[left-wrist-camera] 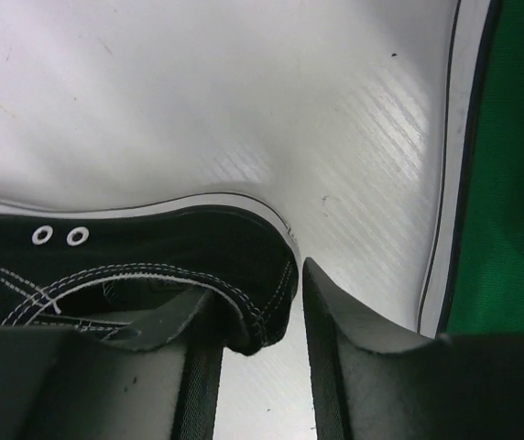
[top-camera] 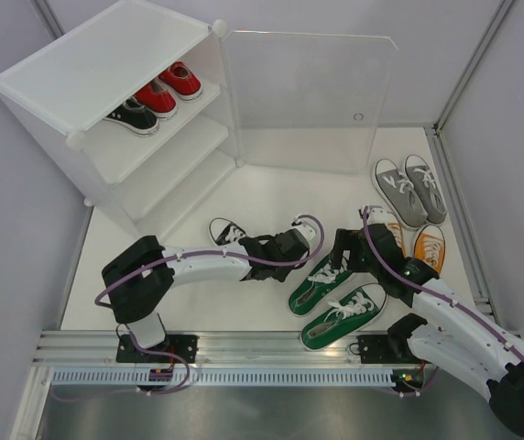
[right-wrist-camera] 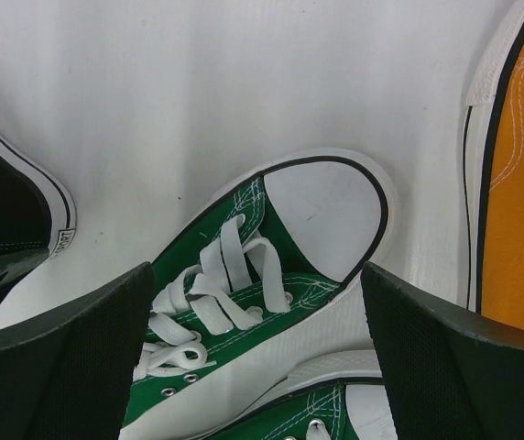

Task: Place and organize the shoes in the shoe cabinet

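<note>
White surface | your L claw: part-spread, straddling black shoe heel rim, gap on 1 side | your R claw: spread wide over green shoe toe

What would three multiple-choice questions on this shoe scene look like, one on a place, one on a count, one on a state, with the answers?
1. Where do the red shoes sit in the shoe cabinet?
A. top shelf
B. middle shelf
C. bottom shelf

2. How many shoes are inside the cabinet?
A. one
B. three
C. six

3. How is the right pincer?
A. open over the green shoe
B. shut on that shoe
C. shut on nothing

Answers:
1 A, the red pair lies just under the cabinet's top panel.
2 B, two red shoes plus one black shoe share that shelf, and the lower shelves show none.
3 A, its fingers stand wide apart on either side of the green toe.
</note>
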Action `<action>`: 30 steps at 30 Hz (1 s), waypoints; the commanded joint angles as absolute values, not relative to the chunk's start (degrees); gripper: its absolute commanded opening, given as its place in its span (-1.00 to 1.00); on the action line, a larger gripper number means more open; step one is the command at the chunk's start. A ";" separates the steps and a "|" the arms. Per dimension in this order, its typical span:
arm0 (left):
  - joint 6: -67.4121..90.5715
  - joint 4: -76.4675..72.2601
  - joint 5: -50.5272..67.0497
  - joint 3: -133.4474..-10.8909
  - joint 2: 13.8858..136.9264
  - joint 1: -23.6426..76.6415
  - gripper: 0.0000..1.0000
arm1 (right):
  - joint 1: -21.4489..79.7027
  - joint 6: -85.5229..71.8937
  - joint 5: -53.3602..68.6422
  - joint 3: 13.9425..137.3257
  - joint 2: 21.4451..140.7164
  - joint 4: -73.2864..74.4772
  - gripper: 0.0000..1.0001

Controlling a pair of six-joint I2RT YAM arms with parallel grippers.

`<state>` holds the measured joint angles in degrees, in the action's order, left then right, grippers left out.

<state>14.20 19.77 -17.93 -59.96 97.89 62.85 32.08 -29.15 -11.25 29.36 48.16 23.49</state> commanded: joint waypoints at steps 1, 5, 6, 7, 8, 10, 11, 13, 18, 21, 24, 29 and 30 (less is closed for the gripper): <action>21.35 25.48 -19.94 -60.55 98.96 63.02 -0.17 | 31.99 -29.18 -11.07 29.36 48.34 21.62 0.93; 23.11 29.61 -22.41 -63.19 99.14 63.02 -0.49 | 32.08 -29.27 -10.99 29.36 48.25 21.62 0.93; 23.20 29.88 -22.85 -63.80 98.88 63.02 -0.57 | 31.99 -29.27 -11.07 29.36 48.25 21.71 0.93; 23.38 30.14 -23.20 -63.98 98.62 62.93 -0.65 | 31.99 -29.27 -10.99 29.36 48.16 21.71 0.93; 23.38 30.23 -23.20 -64.16 98.00 62.93 -0.77 | 31.99 -29.27 -10.99 29.36 47.99 21.71 0.93; 23.12 30.76 -22.85 -64.86 97.30 62.84 -0.92 | 31.99 -29.27 -10.99 29.27 47.73 21.71 0.93; 23.03 31.02 -22.68 -65.12 96.42 62.84 -0.95 | 32.08 -29.27 -10.99 29.27 47.64 21.71 0.93; 22.59 31.64 -22.15 -65.83 95.63 62.75 -0.95 | 32.08 -29.18 -10.90 29.27 47.55 21.71 0.93; 23.02 32.61 -20.31 -66.18 94.92 62.75 -0.95 | 32.08 -29.18 -10.72 29.36 47.55 21.71 0.93; 24.69 33.31 -20.21 -65.57 96.41 62.75 -0.91 | 31.99 -29.18 -10.64 29.27 47.37 21.80 0.93; 26.89 34.63 -19.86 -65.74 98.96 62.75 -0.68 | 32.08 -29.27 -10.81 29.27 47.46 21.71 0.93; 30.50 35.07 -19.95 -65.65 102.21 62.75 -0.21 | 32.08 -29.27 -10.81 29.27 47.64 21.53 0.93; 30.67 35.16 -20.13 -65.65 102.56 62.75 -0.21 | 32.08 -29.18 -10.90 29.27 47.81 21.62 0.93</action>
<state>26.85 32.95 -19.59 -65.08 99.81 62.85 32.08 -29.15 -10.81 29.36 48.05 23.16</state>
